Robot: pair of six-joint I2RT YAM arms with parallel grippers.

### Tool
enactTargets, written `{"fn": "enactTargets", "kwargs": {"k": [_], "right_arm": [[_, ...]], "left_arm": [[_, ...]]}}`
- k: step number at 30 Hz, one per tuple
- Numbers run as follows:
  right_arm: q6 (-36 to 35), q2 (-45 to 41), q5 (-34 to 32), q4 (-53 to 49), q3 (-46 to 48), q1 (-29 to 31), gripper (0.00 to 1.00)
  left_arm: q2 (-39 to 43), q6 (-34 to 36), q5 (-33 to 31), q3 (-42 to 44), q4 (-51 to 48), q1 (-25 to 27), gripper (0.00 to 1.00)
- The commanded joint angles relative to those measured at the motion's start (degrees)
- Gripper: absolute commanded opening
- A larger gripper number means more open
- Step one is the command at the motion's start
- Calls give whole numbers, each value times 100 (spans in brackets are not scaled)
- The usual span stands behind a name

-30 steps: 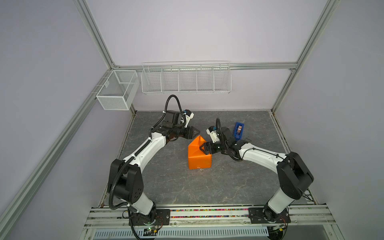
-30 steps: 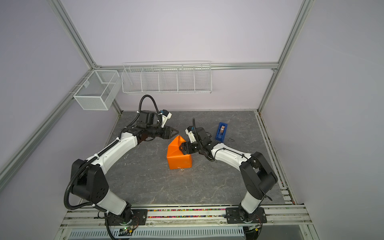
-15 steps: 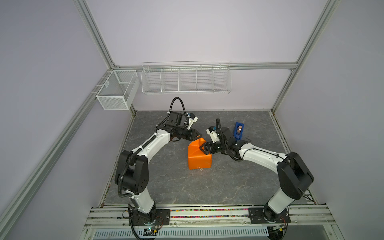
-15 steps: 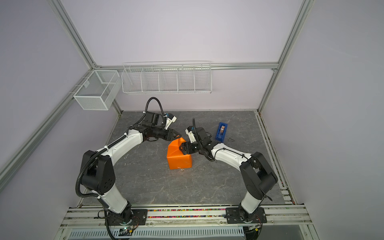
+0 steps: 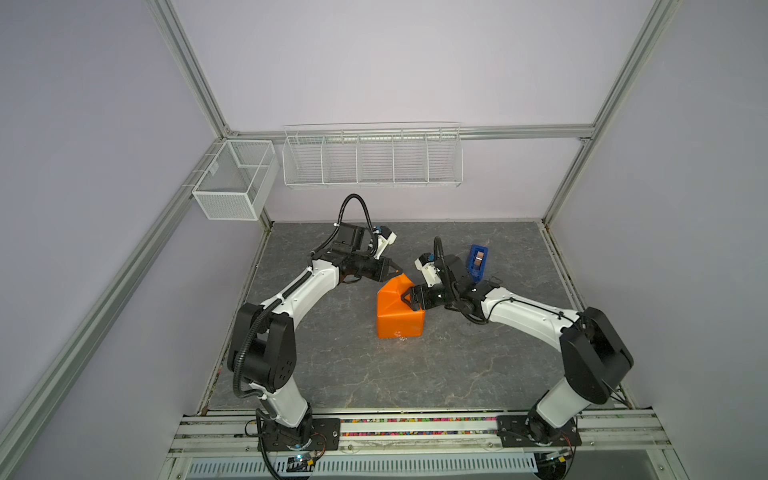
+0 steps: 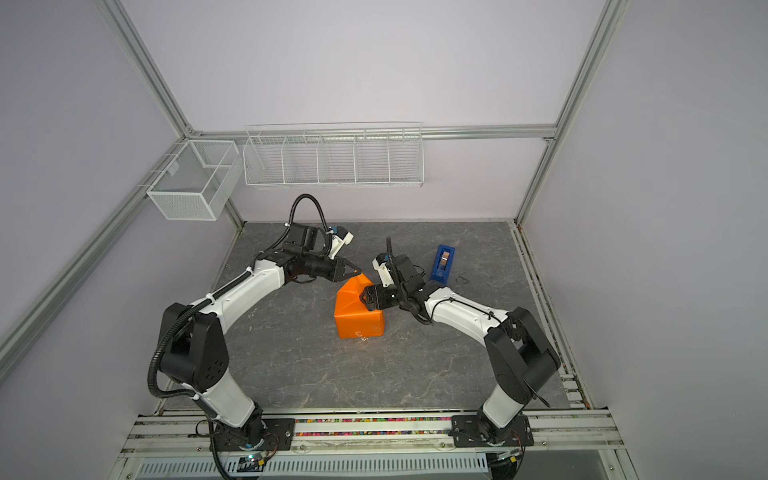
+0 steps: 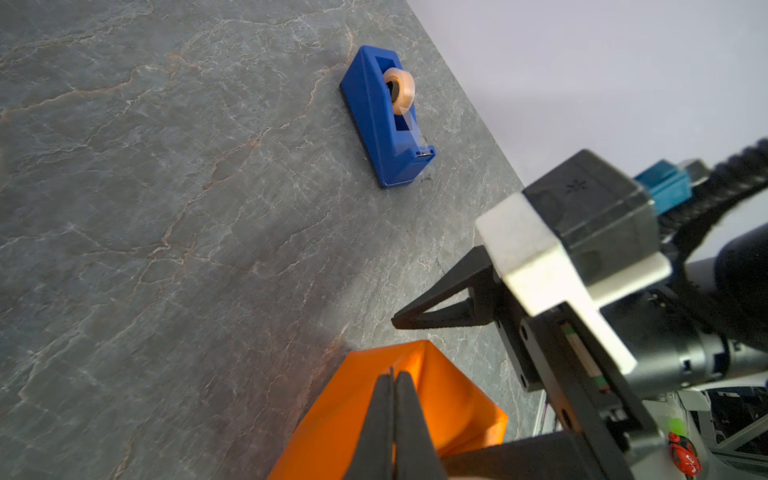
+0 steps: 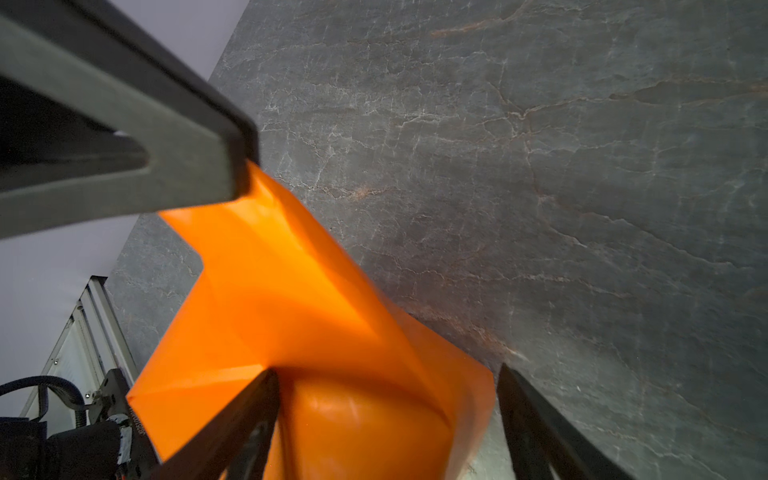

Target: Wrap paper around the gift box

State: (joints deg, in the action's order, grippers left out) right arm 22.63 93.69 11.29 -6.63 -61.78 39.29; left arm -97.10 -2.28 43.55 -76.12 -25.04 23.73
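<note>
The orange paper (image 5: 399,322) (image 6: 358,322) is folded up into a block in the middle of the grey table, and the gift box is hidden inside it. A pointed flap rises at the paper's far end. My left gripper (image 5: 398,272) (image 6: 356,272) (image 7: 392,374) is shut on that flap's tip; in the left wrist view its fingertips (image 7: 409,399) are pressed together over the paper (image 7: 332,419). My right gripper (image 5: 409,300) (image 6: 366,300) (image 8: 384,376) is open, its fingers astride the parcel's upper right end, over the paper (image 8: 291,291).
A bright blue tape dispenser (image 5: 478,262) (image 6: 443,261) (image 7: 380,120) stands behind the right arm. Two white wire baskets (image 5: 372,158) (image 5: 232,183) hang on the back wall and left post. The arms' base rail (image 5: 415,428) runs along the front edge.
My left gripper has moved right and down onto the raised flap and closed on its tip. The right arm and the parcel have stayed put.
</note>
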Motion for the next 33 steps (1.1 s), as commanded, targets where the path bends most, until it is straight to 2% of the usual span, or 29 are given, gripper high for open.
{"fn": "enactTargets", "kwargs": {"k": [1, 5, 13, 23, 33], "right_arm": [[171, -281, 48, -225, 202, 48, 85], [339, -354, 191, -13, 247, 52, 85], [763, -100, 420, 366, 180, 51, 95], [830, 279, -125, 286, 167, 47, 92], [748, 10, 71, 92, 228, 50, 92]], "left_arm": [[252, 8, 198, 104, 200, -24, 2], [308, 17, 223, 214, 217, -17, 2], [345, 18, 243, 290, 244, -22, 1], [510, 4, 386, 455, 302, -18, 0], [914, -150, 776, 968, 452, 18, 0]]}}
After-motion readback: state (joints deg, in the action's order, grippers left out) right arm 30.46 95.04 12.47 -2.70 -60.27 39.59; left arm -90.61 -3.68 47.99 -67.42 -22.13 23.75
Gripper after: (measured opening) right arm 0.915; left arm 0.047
